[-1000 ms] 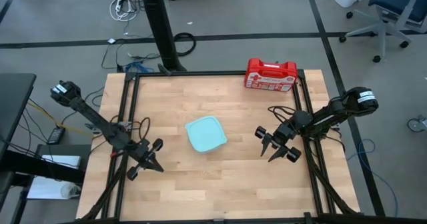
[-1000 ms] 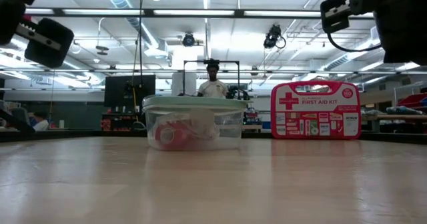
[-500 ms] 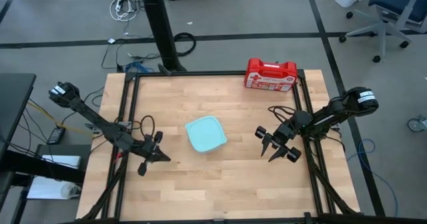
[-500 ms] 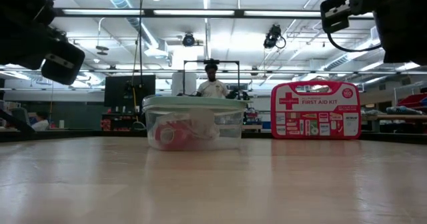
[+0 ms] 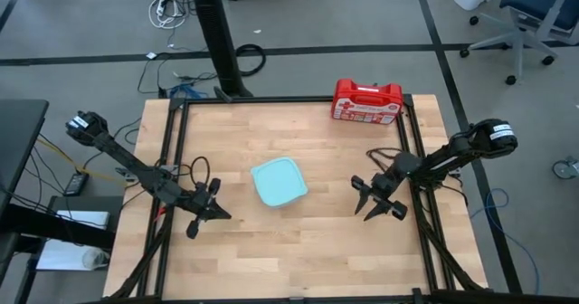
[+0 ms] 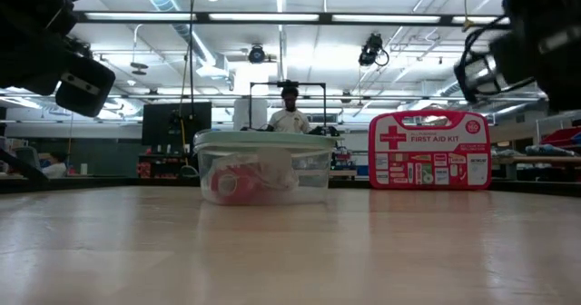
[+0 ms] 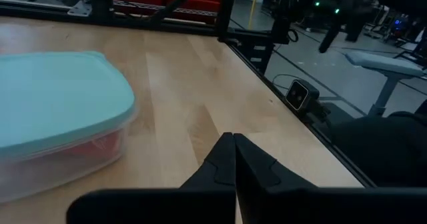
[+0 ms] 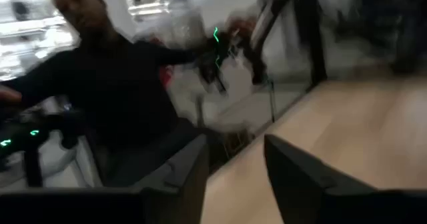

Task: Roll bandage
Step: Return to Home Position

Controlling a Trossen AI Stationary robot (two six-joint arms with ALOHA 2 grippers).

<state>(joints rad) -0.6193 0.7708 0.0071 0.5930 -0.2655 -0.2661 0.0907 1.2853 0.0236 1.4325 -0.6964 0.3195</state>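
**Left gripper (image 7: pixel 233 144) & right gripper (image 5: pixel 362 200) both empty; bandage boxed**

Left gripper: fingers pressed tip to tip, nothing between. It hangs over the light wooden table (image 5: pixel 308 250) on the left arm's side, pointing past the near side of the box and well clear of it. Right gripper: fingers spread w/ a clear gap, nothing held. It hangs at the table's opp. side, also well clear.

Red fabric bandage (image 6: pixel 227 183) sits inside the clear plastic food container w/ pale teal lid (image 5: pixel 279 182), mid-table. It shows only as a red patch thru the wall, wrapped in crinkly clear film. Lid looks seated.

Handling, my read:
- bandage soft & light, no stiffness, prob. unrolls if pinched loose
- film around it likely slippery
- container is the part to grab: rigid and light, may skid on wood
- best hold across two opp. side walls under the lid rim, not on the lid itself

Red hard plastic first-aid case (image 5: pixel 366 100) stands at the far edge, not involved.
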